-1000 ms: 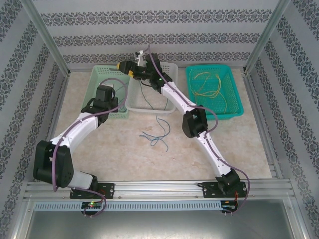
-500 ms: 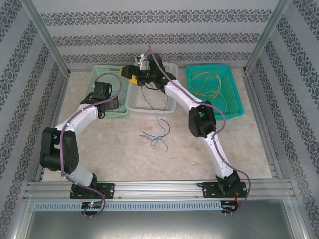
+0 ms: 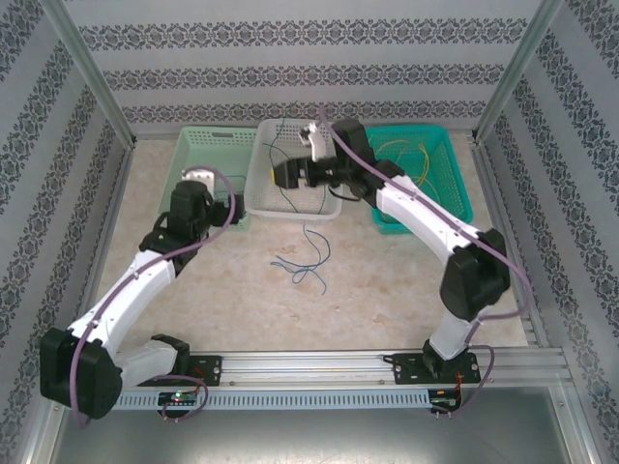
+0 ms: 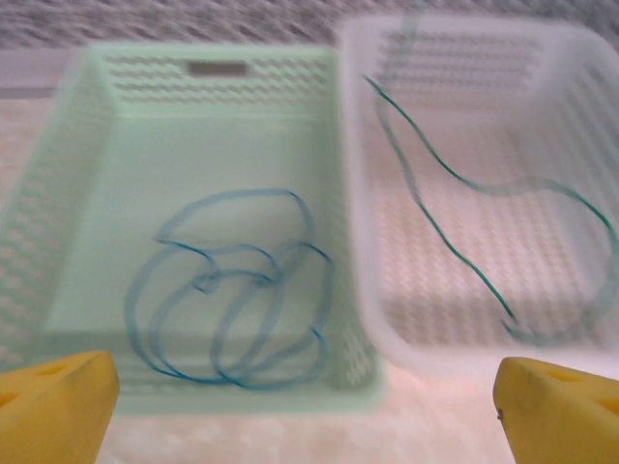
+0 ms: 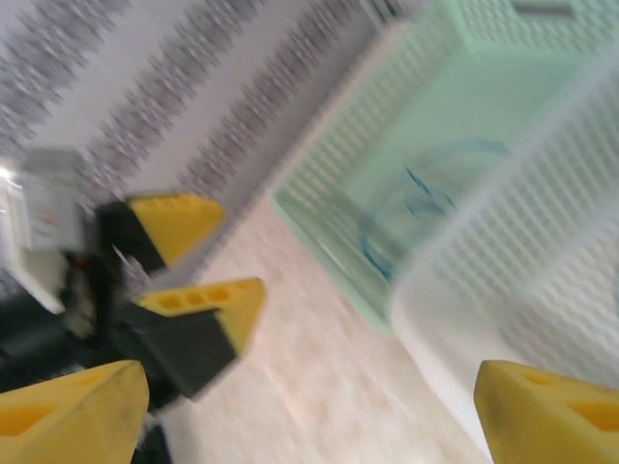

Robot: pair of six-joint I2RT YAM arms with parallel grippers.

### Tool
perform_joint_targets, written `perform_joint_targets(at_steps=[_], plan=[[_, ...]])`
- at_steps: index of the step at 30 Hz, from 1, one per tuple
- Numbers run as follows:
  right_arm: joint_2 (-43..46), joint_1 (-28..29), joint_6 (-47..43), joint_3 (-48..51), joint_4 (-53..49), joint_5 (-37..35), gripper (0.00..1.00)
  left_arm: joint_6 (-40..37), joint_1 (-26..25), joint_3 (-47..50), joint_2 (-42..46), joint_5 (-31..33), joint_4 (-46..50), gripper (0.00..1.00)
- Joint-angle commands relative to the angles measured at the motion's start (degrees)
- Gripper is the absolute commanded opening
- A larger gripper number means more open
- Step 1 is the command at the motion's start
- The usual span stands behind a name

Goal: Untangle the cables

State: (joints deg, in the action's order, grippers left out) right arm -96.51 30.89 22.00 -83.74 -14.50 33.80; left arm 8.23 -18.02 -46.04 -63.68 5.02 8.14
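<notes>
The light green basket (image 4: 145, 53) is being seen along the far edge of the desk (image 3: 242, 290), toward its left corner; a blue cable (image 4: 251, 193) is being carried on its floor, coiled in overlapping loops. The left tool (image 4: 308, 411) is being held wide open at the near rim of that basket, nothing being gripped between its yellow fingertips (image 4: 58, 406). Just beside it, at the middle of the far edge, the white basket (image 4: 484, 29) is being occupied by a green cable (image 4: 430, 159), which is being draped in loose curves across the floor. The right tool (image 5: 309, 416) is being held over this basket, turned toward the left edge; its jaws are being kept wide apart with nothing between them. A few loose thin cables (image 3: 308, 259) are being left tangled on the bare desk, near the white basket's front rim. Toward the far right corner, yellow cables (image 3: 411, 150) are being kept in the teal basket (image 3: 455, 174).
</notes>
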Motion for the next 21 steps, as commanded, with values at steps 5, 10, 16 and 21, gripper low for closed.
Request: perform_joint_targets(at_steps=[5, 10, 16, 21], plan=[[10.81, -0.75, -1.81, 20.19, -15.16, -15.02, 0.72, -11.40, -12.86, 3.93, -4.53, -9.94, 1.25, 0.90], [8.97, -0.02, 4.44, 23.54, -15.04, -14.37, 0.58, -12.97, -16.08, 2.29, -12.16, -9.75, 0.17, 0.87], [3.53, 0.39, 10.09, 25.84, -12.64, -13.24, 0.53, -14.29, -16.26, 1.82, -15.76, -12.75, -0.73, 0.82], [-1.21, 0.14, 12.57, 25.45, -10.63, -12.70, 0.50, -14.56, -16.50, 3.49, -15.74, -14.39, -2.51, 0.82]])
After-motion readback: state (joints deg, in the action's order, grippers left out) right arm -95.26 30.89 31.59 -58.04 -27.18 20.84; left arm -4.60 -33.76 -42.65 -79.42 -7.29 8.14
